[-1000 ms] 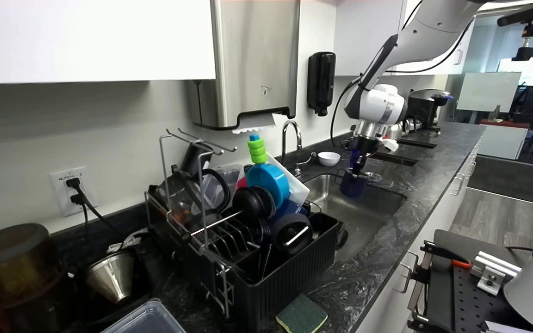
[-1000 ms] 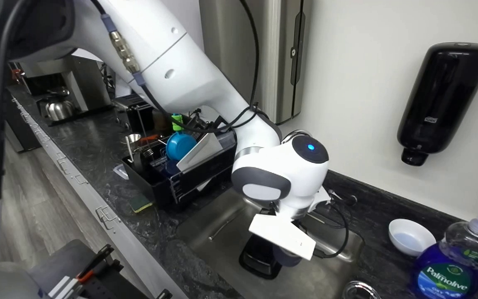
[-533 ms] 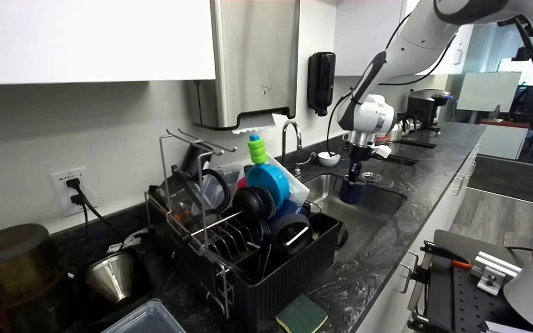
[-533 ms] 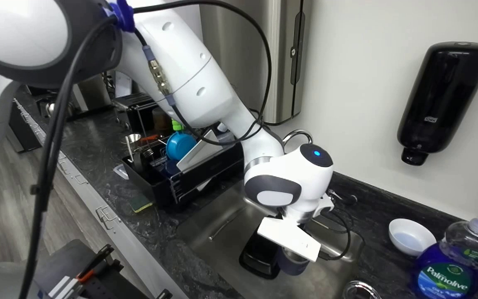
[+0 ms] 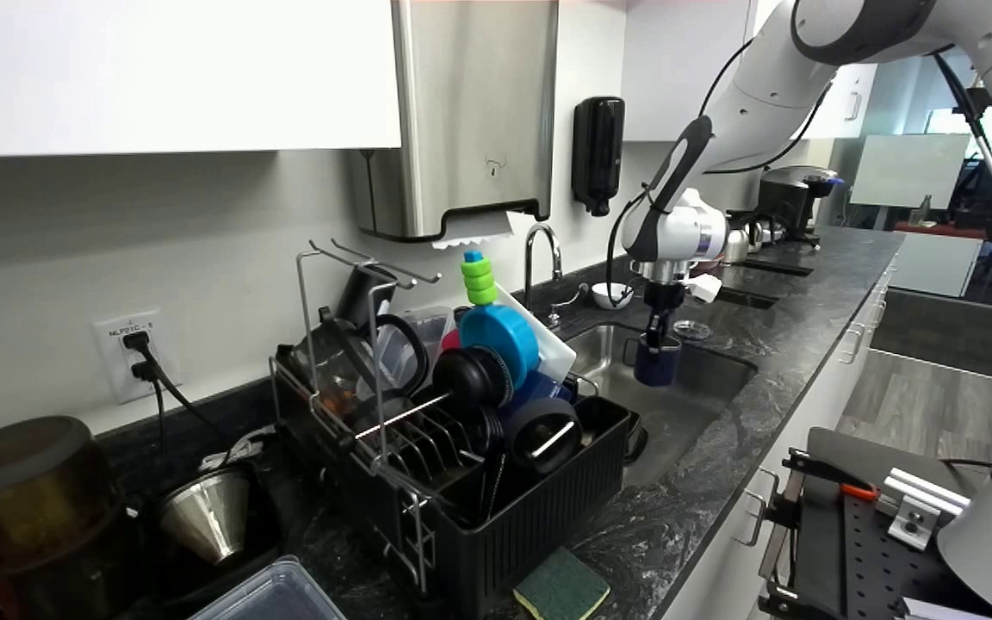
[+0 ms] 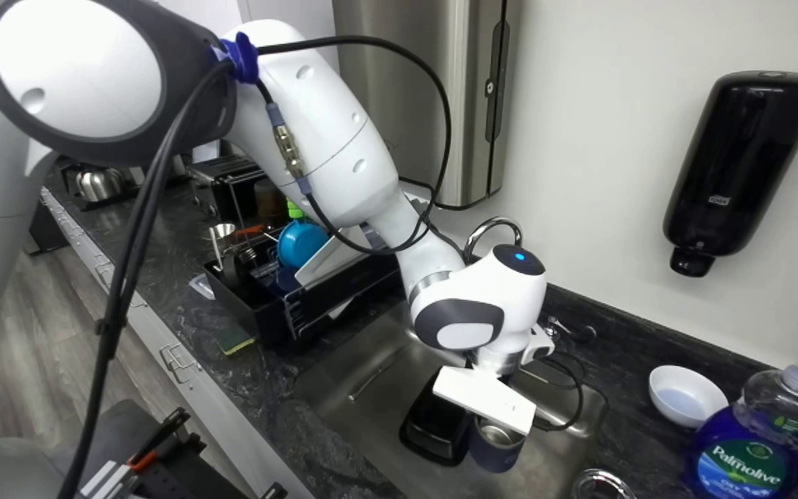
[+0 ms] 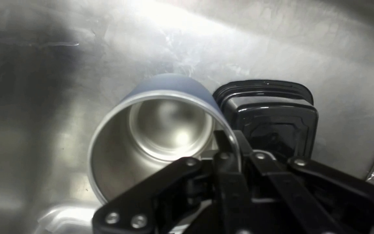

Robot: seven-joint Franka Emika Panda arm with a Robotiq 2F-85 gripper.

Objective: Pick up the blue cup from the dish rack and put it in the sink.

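Observation:
The blue cup (image 5: 657, 366) is down inside the metal sink (image 5: 681, 422), roughly upright. It also shows in an exterior view (image 6: 494, 454) and in the wrist view (image 7: 174, 84), where its shiny inside faces me. My gripper (image 7: 230, 138) is shut on the cup's rim, one finger inside the wall and one outside. In an exterior view the gripper (image 5: 658, 331) points straight down at the cup. A white plate on the wrist hides the fingers in an exterior view. I cannot tell whether the cup touches the sink floor. The black dish rack (image 5: 548, 495) stands beside the sink.
A black container (image 7: 271, 126) lies in the sink right beside the cup; it shows in an exterior view (image 6: 433, 430). The faucet (image 5: 543, 250) rises behind the sink. A white bowl (image 6: 688, 395) and a soap bottle (image 6: 749, 443) stand on the counter.
My gripper has moved down with the cup, which now sits lower in the sink. The cup and gripper have turned more upright. The grip on the rim remains.

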